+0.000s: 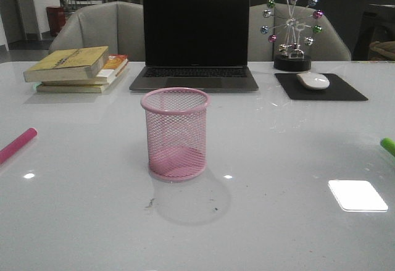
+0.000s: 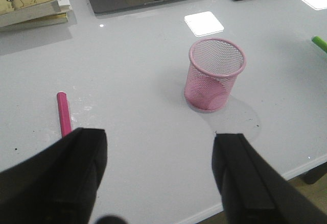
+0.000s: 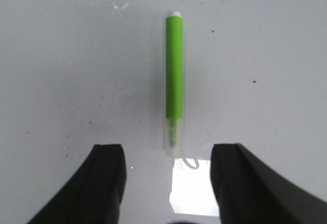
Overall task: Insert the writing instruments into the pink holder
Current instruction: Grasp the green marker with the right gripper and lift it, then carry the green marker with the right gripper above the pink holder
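Note:
The pink mesh holder (image 1: 174,133) stands upright and empty in the middle of the white table; it also shows in the left wrist view (image 2: 214,73). The pink-red marker (image 1: 17,144) lies flat at the left edge, and shows as the same marker (image 2: 63,113) just beyond the left finger of my left gripper (image 2: 159,160), which is open and holds nothing. The lime green marker (image 1: 387,145) lies at the right edge. In the right wrist view the green marker (image 3: 174,76) lies flat ahead of my open right gripper (image 3: 167,175), centred between the fingers, untouched.
At the back stand a laptop (image 1: 195,42), a stack of books (image 1: 77,68) on the left, a mouse (image 1: 313,81) on a black pad (image 1: 320,87), and a ball ornament (image 1: 292,30) on the right. The table's near edge (image 2: 306,167) shows by the left gripper.

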You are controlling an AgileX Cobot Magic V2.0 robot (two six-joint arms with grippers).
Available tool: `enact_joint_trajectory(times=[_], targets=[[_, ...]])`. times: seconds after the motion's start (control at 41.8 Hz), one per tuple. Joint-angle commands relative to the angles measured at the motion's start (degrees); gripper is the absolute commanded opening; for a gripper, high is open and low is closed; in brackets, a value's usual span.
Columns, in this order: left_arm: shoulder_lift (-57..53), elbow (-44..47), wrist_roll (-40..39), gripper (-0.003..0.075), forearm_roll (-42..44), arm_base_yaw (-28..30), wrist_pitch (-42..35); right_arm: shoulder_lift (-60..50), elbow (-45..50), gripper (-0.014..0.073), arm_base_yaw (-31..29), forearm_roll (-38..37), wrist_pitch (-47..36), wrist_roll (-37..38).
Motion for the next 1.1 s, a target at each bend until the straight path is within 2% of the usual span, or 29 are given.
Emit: enact_joint_trajectory(times=[0.0, 0.263, 0.479, 0.957, 1.077], targets=[[0.53, -1.69, 0.08, 0.0505, -0.99, -0.57, -3.98, 4.57, -5.24, 0.0486, -0.2, -1.15, -1.91, 0.05], [0.53, -1.69, 0.08, 0.0505, -0.99, -0.57, -3.98, 18.27, -14.35, 0.0486, -0.2, -1.66, -1.97, 0.05], [0.53, -1.69, 0.08, 0.0505, -1.06, -0.57, -3.98, 25.26, -19.76, 0.0486, -0.2, -1.66, -1.74, 0.05], [0.53, -1.69, 0.08, 0.0505, -1.11, -0.57, -3.98, 29.82, -22.67, 0.0483, -0.2, -1.66, 0.3, 0.05], [0.53, -1.69, 0.08, 0.0505, -1.11, -0.57, -3.98, 29.82, -22.67, 0.0402, -0.2, -1.66, 0.98, 0.05]])
